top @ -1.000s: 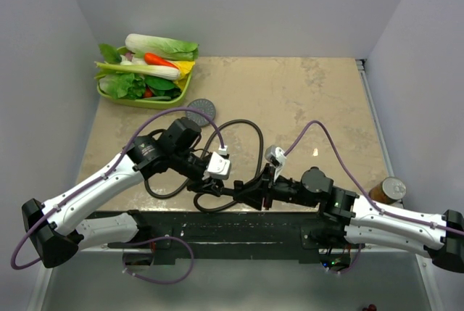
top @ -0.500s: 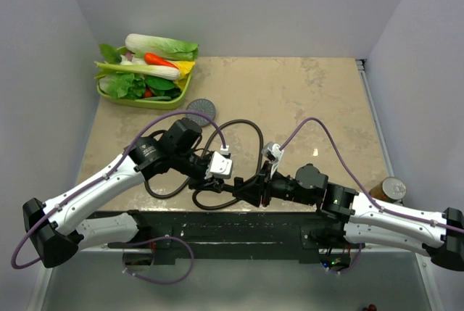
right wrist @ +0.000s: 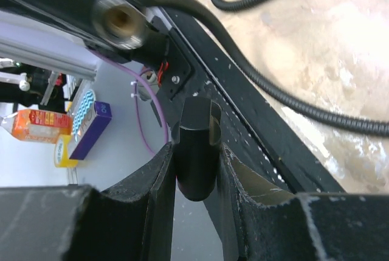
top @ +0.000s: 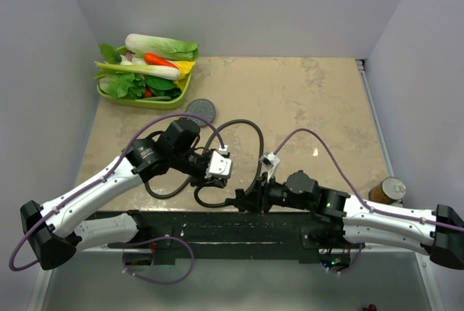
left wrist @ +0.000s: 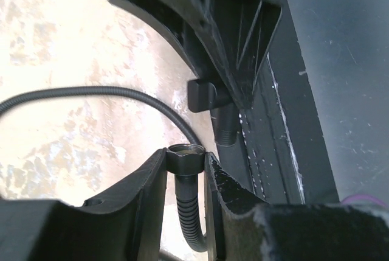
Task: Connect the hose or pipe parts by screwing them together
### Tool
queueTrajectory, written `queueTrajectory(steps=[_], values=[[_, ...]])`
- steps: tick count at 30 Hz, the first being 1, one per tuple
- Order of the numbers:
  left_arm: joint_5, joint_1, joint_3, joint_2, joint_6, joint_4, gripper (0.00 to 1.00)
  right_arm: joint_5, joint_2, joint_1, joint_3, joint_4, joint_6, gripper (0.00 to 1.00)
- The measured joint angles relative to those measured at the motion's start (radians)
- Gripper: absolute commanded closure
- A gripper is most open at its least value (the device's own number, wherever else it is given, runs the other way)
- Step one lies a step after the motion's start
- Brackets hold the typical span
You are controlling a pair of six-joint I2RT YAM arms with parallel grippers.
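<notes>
While the overhead view shows the hose (top: 259,139) looping across the table (top: 312,93), the left gripper (top: 220,177) and right gripper (top: 250,195) meet at the near edge, and their jaws are lost in dark clutter. From the left wrist, the left fingers pinch the hose's end nut (left wrist: 185,151), which faces the threaded tip of a dark cylinder (left wrist: 225,128). From the right wrist, the right fingers clamp that cylinder, possibly the shower handle. Its far end is in view.

The left arm (top: 94,188) and right arm (top: 384,217) reach inward, well above the table's (top: 304,101) near edge. The left gripper (left wrist: 186,165) pinches the hose nut (left wrist: 186,153), and the right gripper (right wrist: 196,159) pinches a dark pipe part (right wrist: 194,124).
</notes>
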Motion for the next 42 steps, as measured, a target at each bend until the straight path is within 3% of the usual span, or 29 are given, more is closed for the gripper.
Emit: queueTrajectory(steps=[5, 13, 21, 30, 42], values=[[0.001, 0.0, 0.0, -0.003, 0.002, 0.019, 1.0, -0.002, -0.026, 0.0, -0.051, 0.022, 0.043, 1.0], [0.01, 0.0, -0.018, -0.014, 0.002, 0.043, 1.0, 0.034, -0.24, -0.001, 0.004, -0.032, -0.044, 1.0], [0.092, 0.0, -0.021, -0.014, -0.02, 0.046, 1.0, 0.027, -0.14, -0.001, 0.137, -0.056, -0.194, 1.0], [0.181, 0.001, -0.021, -0.014, -0.011, 0.013, 1.0, 0.014, -0.15, -0.001, 0.141, -0.117, -0.299, 1.0], [0.182, 0.002, -0.021, -0.014, -0.016, -0.008, 1.0, -0.026, -0.129, -0.001, 0.15, -0.13, -0.372, 1.0]])
